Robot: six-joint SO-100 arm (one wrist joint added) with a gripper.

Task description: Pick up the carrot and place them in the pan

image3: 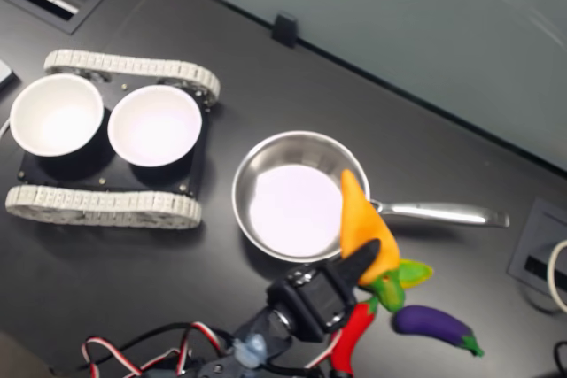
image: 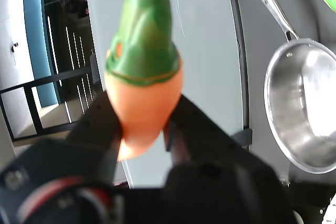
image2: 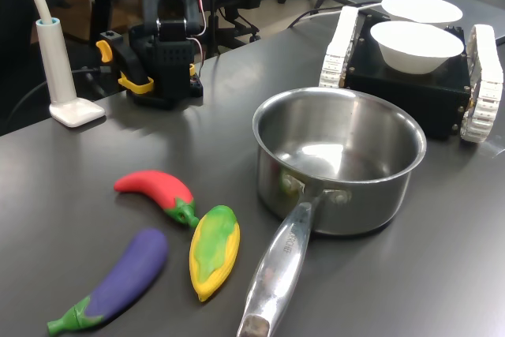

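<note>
Wrist view: gripper [image: 144, 129] clamps one carrot [image: 144, 72]; one pan [image: 307, 108] empty.

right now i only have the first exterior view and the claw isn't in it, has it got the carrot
Observer: Yes. In the wrist view the claw is shut on the tapered orange toy carrot, gripping its orange body.
Operator: is it over the pan
Observer: Only at the edge. In the second exterior view the carrot overlaps the rim of the round shiny steel saucepan beside its handle, not its middle.
Operator: what's under the claw
Observer: In the second exterior view the claw hides part of the red toy chilli pepper; the purple toy aubergine lies clear of it, towards the second exterior view's right.
</note>
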